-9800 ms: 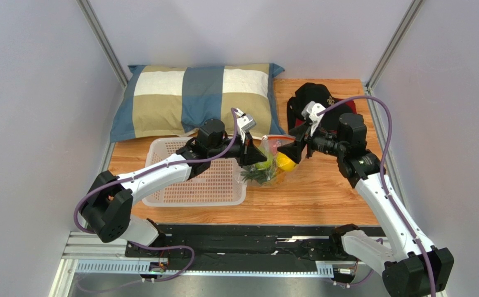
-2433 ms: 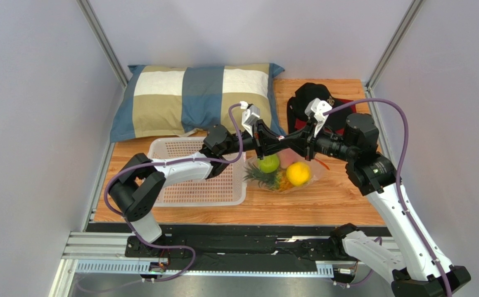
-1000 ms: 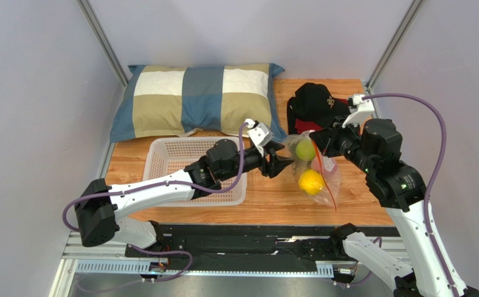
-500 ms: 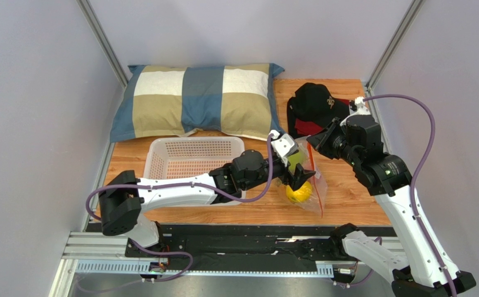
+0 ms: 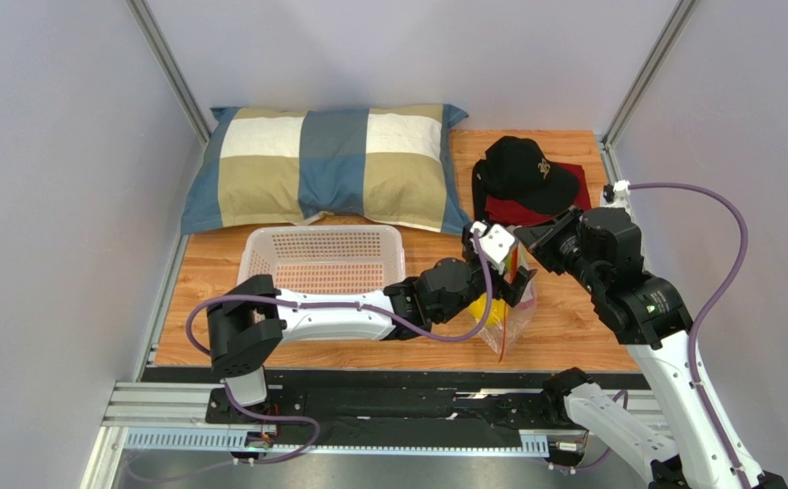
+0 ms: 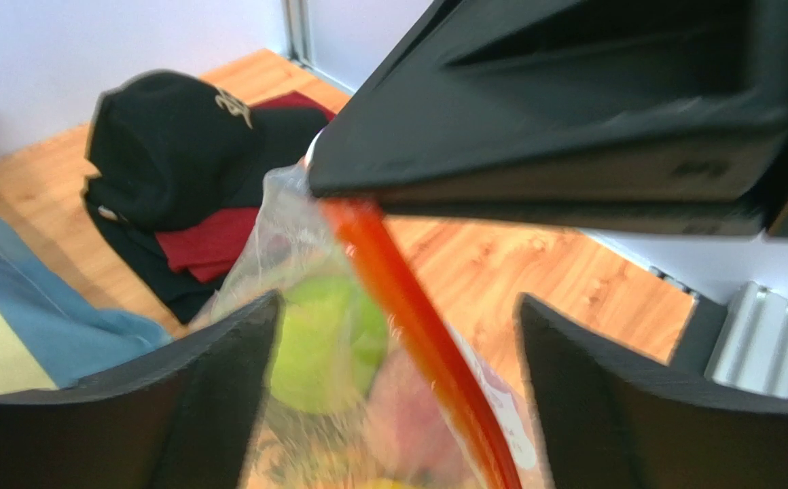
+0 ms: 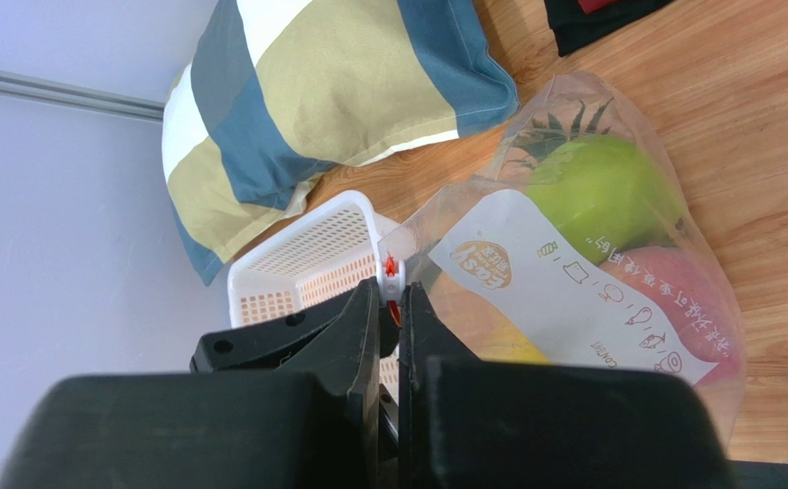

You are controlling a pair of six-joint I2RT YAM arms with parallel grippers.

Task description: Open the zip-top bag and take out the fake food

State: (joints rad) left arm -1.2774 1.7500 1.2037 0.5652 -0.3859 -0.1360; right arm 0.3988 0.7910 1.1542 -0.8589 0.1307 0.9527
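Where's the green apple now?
The green apple sits inside the zip-top bag pinched by the right gripper, right of the white basket in the top view, next to its label.

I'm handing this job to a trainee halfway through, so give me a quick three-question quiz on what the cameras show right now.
1. True or false: the right fingers are shut on the top edge of the zip-top bag.
2. The left fingers are: A) shut B) open, straddling the bag C) out of view.
3. Fill in: the green apple lies inside the ____.
Key: 1 true; 2 B; 3 bag.
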